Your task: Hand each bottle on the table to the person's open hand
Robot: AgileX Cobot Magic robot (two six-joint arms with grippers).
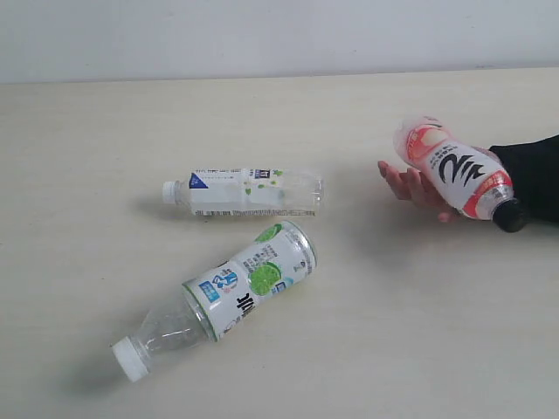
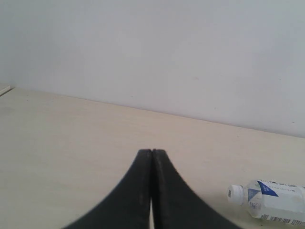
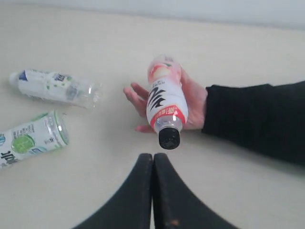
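Note:
The pink-red bottle with a black cap (image 1: 458,173) (image 3: 164,100) lies across the person's open hand (image 1: 410,185) (image 3: 193,102), whose black sleeve enters from the right. On the table (image 1: 105,157) lie a slim white-labelled bottle (image 1: 244,192) (image 3: 52,87) (image 2: 274,201) and a fat white-green labelled bottle (image 1: 231,292) (image 3: 28,139). My right gripper (image 3: 153,155) is shut and empty, well away from the black cap. Over bare table my left gripper (image 2: 152,151) is shut with nothing in it. Neither gripper shows in the exterior view.
A pale wall (image 1: 279,35) runs along the table's far edge. Open tabletop lies to the left and along the front right (image 1: 437,349).

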